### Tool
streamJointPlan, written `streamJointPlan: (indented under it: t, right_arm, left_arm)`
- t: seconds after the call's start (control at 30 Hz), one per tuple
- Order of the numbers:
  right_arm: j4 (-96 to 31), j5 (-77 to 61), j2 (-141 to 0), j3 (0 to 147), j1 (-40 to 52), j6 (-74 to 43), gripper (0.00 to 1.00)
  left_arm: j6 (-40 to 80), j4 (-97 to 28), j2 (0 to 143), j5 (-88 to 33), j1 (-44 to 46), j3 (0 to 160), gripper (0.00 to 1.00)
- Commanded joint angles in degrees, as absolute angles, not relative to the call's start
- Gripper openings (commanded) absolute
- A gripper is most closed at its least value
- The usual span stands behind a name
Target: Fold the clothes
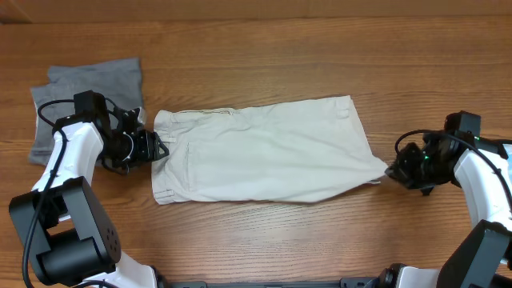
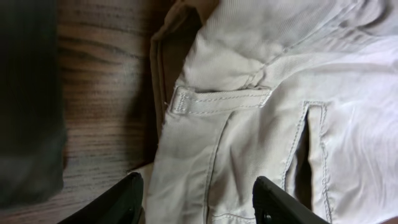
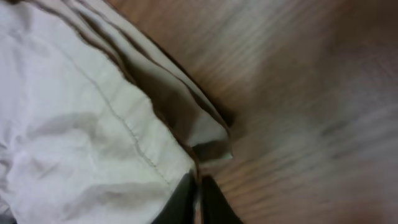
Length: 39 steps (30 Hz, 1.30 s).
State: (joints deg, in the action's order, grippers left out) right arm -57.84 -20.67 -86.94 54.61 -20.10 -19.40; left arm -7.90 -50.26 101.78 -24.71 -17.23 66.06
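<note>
On the bench [image 1: 256,248] the shorts [image 1: 264,152] lie flat mid-scene, the left jaws spread over the waistband [image 2: 217,99] and the right jaws pinching the right hem [image 3: 205,134]; both should probably catch every layer before lifting evenly.

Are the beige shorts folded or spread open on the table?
Folded once, it seems: the beige shorts show a single leg outline overhead, and stacked hem layers in the right wrist view.

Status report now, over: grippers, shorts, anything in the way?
Left gripper fingers open, astride waistband. Right gripper fingers shut on hem corner. Beige shorts lie flat. Grey garment beyond waistband, not touching.
</note>
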Motion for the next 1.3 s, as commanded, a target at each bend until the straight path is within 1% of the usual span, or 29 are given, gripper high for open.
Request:
streamJointPlan:
  t: [0.0,0.07,0.1,0.2,0.27,0.33,0.4,0.43,0.47,0.6,0.73,0.8,0.83,0.9,1.0,1.1,1.13,1.2,1.27]
  right_arm:
    - [-58.2,-16.1,-85.8,55.5,-20.2,-20.1,0.44]
    - [-56.6,-16.5,-85.8,55.6,-20.6,-20.2,0.44]
    - [-54.9,-18.0,-85.8,55.9,-20.7,-20.2,0.43]
    - [-46.7,-28.8,-85.8,57.3,-20.9,-17.2,0.35]
    - [-40.5,-33.8,-85.8,57.5,-20.4,-16.2,0.34]
    - [-35.4,-34.6,-86.0,57.5,-19.2,-16.7,0.35]
    - [-32.1,-33.9,-86.4,57.4,-17.3,-16.7,0.36]
    - [-30.3,-33.5,-86.9,57.4,-16.0,-16.7,0.37]
    - [-28.9,-32.6,-87.5,57.4,-14.8,-16.7,0.40]
    - [-24.1,-25.4,-90.9,57.4,-10.9,-17.6,0.49]
    - [-19.0,-25.5,-95.4,57.4,-10.2,-20.0,0.51]
    - [-15.3,-28.9,-98.0,57.4,-10.2,-20.9,0.51]
    - [-13.6,-30.8,-99.2,57.4,-10.2,-20.9,0.51]
    - [-10.9,-33.1,-101.6,57.4,-9.8,-20.9,0.51]
    - [-8.7,-33.2,-104.7,57.4,-8.4,-20.8,0.54]
    - [-6.8,-33.1,-106.3,57.4,-6.9,-19.0,0.54]
    - [-6.4,-33.1,-106.4,57.4,-6.4,-18.3,0.55]
    - [-5.7,-33.1,-106.5,57.4,-5.7,-17.6,0.55]
    - [-4.7,-32.6,-106.5,57.4,-5.1,-17.5,0.55]
  left_arm:
    - [-8.2,-49.8,100.7,-26.4,-17.3,67.5,0.59]
    - [-8.8,-49.9,100.7,-27.8,-17.3,68.1,0.60]
    - [-9.0,-50.0,100.7,-28.3,-17.3,68.6,0.63]
    - [-9.5,-50.9,100.7,-28.6,-17.3,71.2,0.66]
    - [-9.8,-51.6,100.7,-28.6,-17.3,73.6,0.67]
    - [-10.3,-51.7,100.7,-28.6,-17.3,75.6,0.68]
    - [-10.3,-49.9,100.7,-28.9,-17.1,76.5,0.69]
    - [-10.4,-48.6,100.7,-29.0,-16.8,76.5,0.71]
    - [-10.8,-47.5,100.7,-29.0,-16.4,76.5,0.73]
    - [-12.3,-42.5,101.0,-28.0,-13.3,76.0,0.77]
    - [-12.3,-38.2,101.3,-22.2,-10.3,75.9,0.79]
    - [-12.3,-37.2,102.0,-20.5,-9.2,75.9,0.80]
    - [-12.3,-37.2,102.4,-19.7,-8.9,75.9,0.78]
    - [-12.2,-37.5,103.5,-19.0,-8.6,75.9,0.71]
    - [-11.6,-38.3,105.5,-19.5,-8.6,75.9,0.61]
    - [-11.6,-39.2,106.9,-20.8,-8.6,75.9,0.47]
    - [-11.6,-39.2,107.3,-21.3,-8.6,75.9,0.42]
    - [-11.6,-39.3,107.6,-22.5,-8.6,75.9,0.27]
    - [-11.6,-39.3,107.6,-22.6,-8.6,75.9,0.23]
